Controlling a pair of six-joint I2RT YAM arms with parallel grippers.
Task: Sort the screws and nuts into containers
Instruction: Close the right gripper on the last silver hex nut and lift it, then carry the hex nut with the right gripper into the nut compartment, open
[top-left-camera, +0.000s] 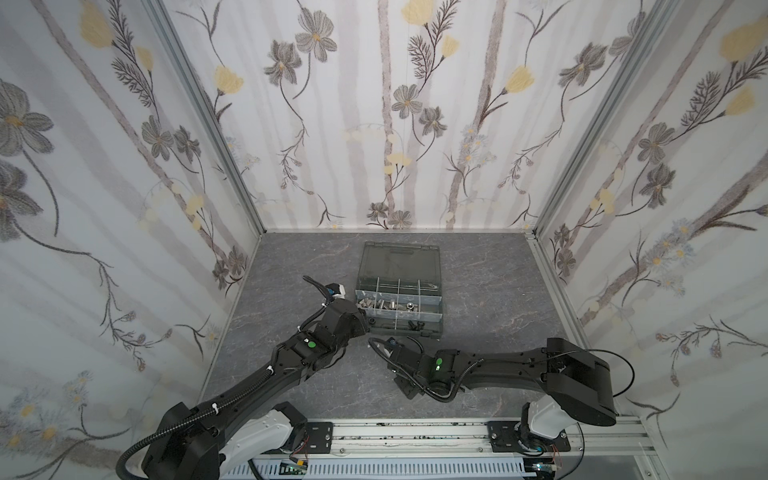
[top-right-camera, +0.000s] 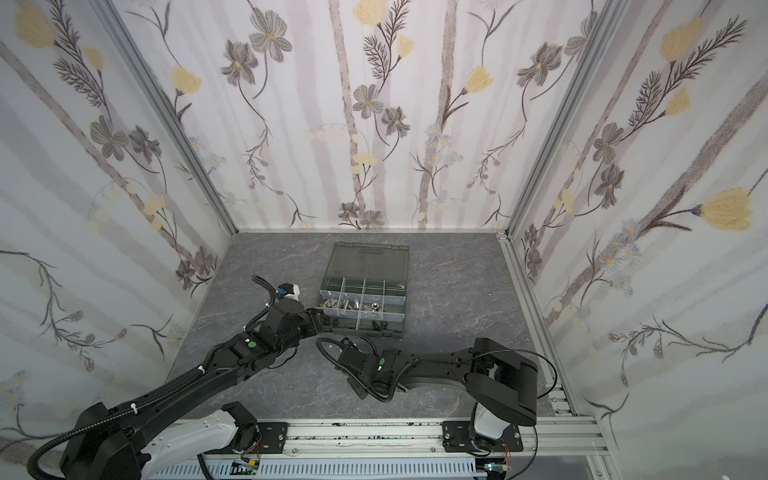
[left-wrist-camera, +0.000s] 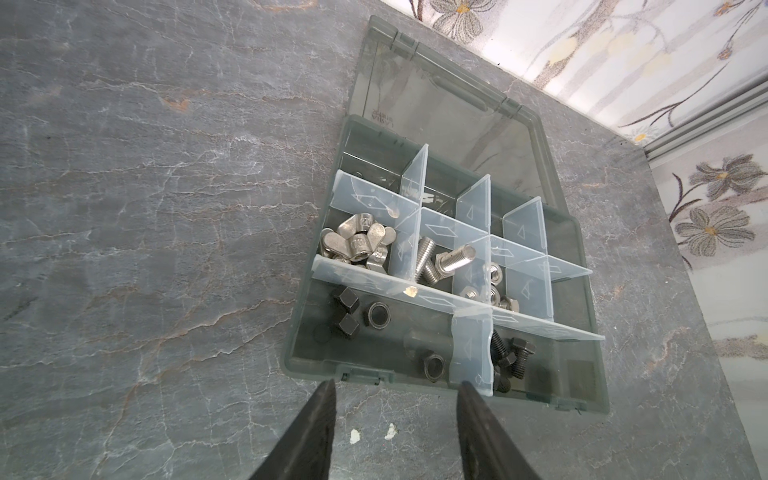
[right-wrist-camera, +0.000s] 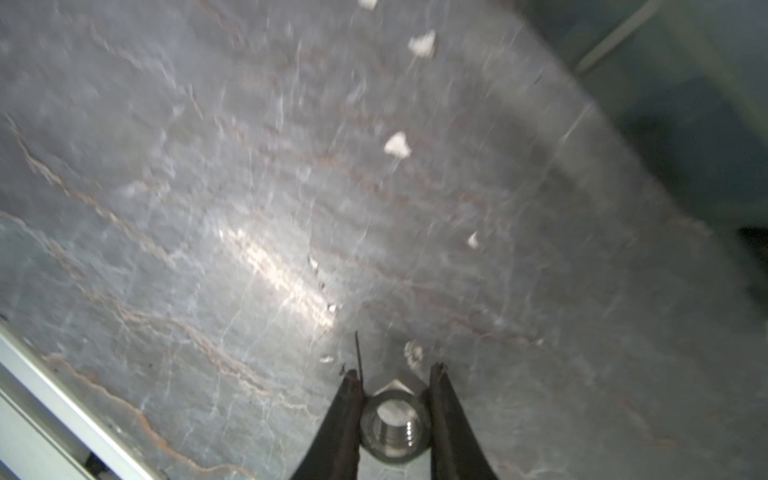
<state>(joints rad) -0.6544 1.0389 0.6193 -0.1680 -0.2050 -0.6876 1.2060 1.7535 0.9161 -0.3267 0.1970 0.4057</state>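
The dark grey organiser case (top-left-camera: 398, 330) (left-wrist-camera: 297, 332) lies open mid-table, its smoky lid (top-left-camera: 401, 262) folded flat behind it. Its containers hold silver wing nuts (left-wrist-camera: 357, 243), silver screws (left-wrist-camera: 440, 262), silver nuts (left-wrist-camera: 494, 291), black nuts (left-wrist-camera: 378, 314) and black screws (left-wrist-camera: 511, 357). My left gripper (left-wrist-camera: 397, 384) (top-left-camera: 365, 322) stands open and empty at the case's near left corner. In the right wrist view my right gripper (right-wrist-camera: 395, 370) is shut on a silver nut (right-wrist-camera: 394, 424), low over the table in front of the case. In both top views its fingers are hidden under the wrist.
Small white flecks (left-wrist-camera: 354, 435) (right-wrist-camera: 397, 145) lie on the grey marbled table (top-left-camera: 498, 291) in front of the case. Floral-papered walls close in three sides. An aluminium rail (top-left-camera: 415, 432) carrying both arm bases runs along the front edge.
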